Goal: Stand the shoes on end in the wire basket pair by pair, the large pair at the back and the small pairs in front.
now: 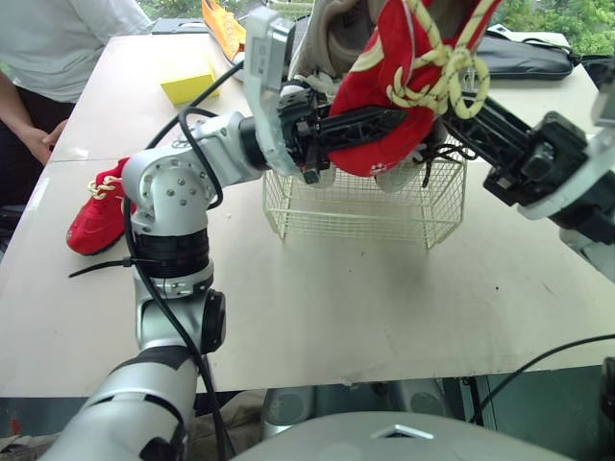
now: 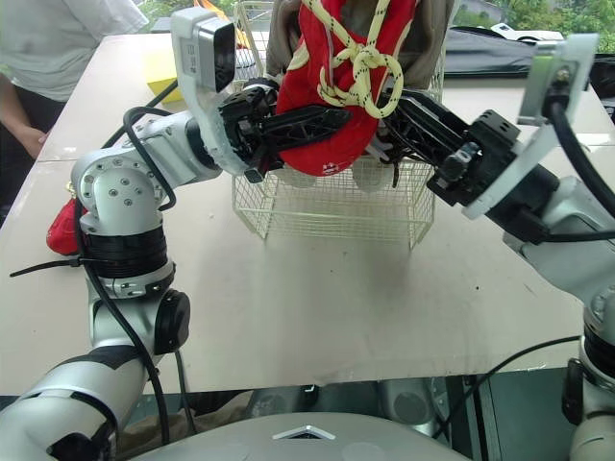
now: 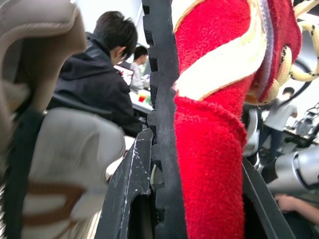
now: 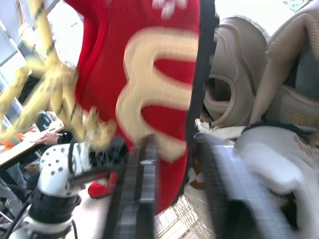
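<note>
No wording reads with certainty — the red shoe (image 4: 149, 64) bears only a cream emblem, a beige shoe (image 4: 294, 99) faint, illegible lettering.

Looks like a shared lab or workroom, not a home. Plain pale table (image 1: 384, 317) butted up against more of the same behind, with a person (image 1: 58, 48) standing at its far left edge. Over in the left wrist view, people (image 3: 99, 74) seated close together at a cluttered desk (image 3: 142, 97), another person (image 3: 279, 114) on foot further off. Black bag (image 1: 524, 58) lying on the back table, and greenery (image 1: 562, 19) outside beyond it.
</note>
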`<state>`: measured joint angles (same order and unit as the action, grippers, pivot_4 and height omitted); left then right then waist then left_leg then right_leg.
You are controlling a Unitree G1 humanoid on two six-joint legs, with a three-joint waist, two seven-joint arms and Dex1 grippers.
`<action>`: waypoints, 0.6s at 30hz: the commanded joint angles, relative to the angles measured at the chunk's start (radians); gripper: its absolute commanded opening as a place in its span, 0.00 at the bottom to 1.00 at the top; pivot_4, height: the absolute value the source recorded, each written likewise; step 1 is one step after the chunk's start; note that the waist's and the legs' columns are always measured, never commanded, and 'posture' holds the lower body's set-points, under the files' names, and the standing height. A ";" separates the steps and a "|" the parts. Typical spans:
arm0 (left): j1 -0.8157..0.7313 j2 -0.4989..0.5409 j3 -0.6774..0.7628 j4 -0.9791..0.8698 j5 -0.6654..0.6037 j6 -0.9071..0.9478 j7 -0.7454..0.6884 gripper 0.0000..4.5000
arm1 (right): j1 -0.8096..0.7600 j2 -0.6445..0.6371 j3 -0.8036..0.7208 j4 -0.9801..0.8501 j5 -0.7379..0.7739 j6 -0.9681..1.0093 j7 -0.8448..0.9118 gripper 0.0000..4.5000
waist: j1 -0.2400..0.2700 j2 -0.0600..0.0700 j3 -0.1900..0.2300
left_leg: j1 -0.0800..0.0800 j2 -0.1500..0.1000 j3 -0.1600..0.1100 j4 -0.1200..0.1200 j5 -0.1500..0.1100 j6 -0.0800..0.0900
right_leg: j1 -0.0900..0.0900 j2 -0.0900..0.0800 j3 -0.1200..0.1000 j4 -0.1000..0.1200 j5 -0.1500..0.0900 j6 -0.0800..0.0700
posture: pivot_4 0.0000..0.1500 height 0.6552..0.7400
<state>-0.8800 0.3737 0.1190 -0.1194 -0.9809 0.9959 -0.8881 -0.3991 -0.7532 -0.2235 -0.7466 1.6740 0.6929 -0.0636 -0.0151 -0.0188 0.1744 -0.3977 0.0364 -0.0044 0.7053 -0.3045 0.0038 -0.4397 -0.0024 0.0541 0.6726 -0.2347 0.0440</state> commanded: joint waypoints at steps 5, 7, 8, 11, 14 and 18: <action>-0.030 -0.013 0.000 -0.030 -0.048 0.014 0.030 0.14 | 0.000 -0.013 0.026 -0.065 0.038 -0.041 0.004 0.99 | 0.001 0.000 0.000 | 0.000 0.000 0.000 0.000 0.000 0.000 | 0.000 0.000 0.000 0.001 0.000 0.000 | 1.00 1.00; -0.027 -0.008 -0.008 -0.036 -0.046 0.016 0.026 0.14 | -0.011 -0.010 0.038 -0.060 0.047 -0.050 -0.010 0.99 | 0.003 0.000 0.000 | 0.000 0.000 0.000 0.000 0.000 0.000 | 0.000 0.000 0.000 0.001 0.000 0.000 | 1.00 1.00; -0.024 -0.005 -0.014 -0.040 -0.044 0.016 0.023 0.14 | -0.019 -0.010 0.044 -0.057 0.047 -0.053 -0.015 0.99 | 0.003 0.000 0.000 | 0.000 0.000 0.000 0.000 0.000 0.000 | 0.000 0.000 0.000 0.000 0.000 0.000 | 1.00 1.00; -0.008 0.002 -0.032 -0.060 -0.043 0.016 0.011 0.14 | -0.075 0.021 0.090 -0.012 -0.002 -0.061 -0.060 0.99 | 0.001 0.000 0.000 | 0.000 0.000 0.001 0.000 0.000 0.000 | 0.000 0.000 0.000 0.000 0.000 0.000 | 1.00 1.00; 0.007 0.010 -0.040 -0.076 -0.045 0.014 0.004 0.14 | -0.091 0.033 0.098 0.013 -0.031 -0.063 -0.080 0.74 | 0.001 0.000 0.000 | 0.000 0.000 0.001 0.000 0.000 0.000 | 0.000 0.000 0.000 0.000 0.000 0.000 | 1.00 1.00; 0.017 0.026 -0.038 -0.085 -0.054 0.020 -0.005 0.14 | -0.089 0.036 0.092 0.013 -0.027 -0.063 -0.083 0.26 | 0.004 0.000 0.000 | -0.001 0.000 0.000 0.000 0.000 0.000 | 0.000 0.000 -0.001 -0.001 0.000 0.000 | 1.00 1.00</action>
<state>-0.8593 0.4065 0.1158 -0.1467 -1.0042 1.0016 -0.8663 -0.4633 -0.7209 -0.1144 -0.7119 1.6461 0.6558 -0.1472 -0.0116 -0.0188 0.1744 -0.3988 0.0363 -0.0042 0.7050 -0.3043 0.0035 -0.4399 -0.0027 0.0533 0.6717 -0.2347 0.0439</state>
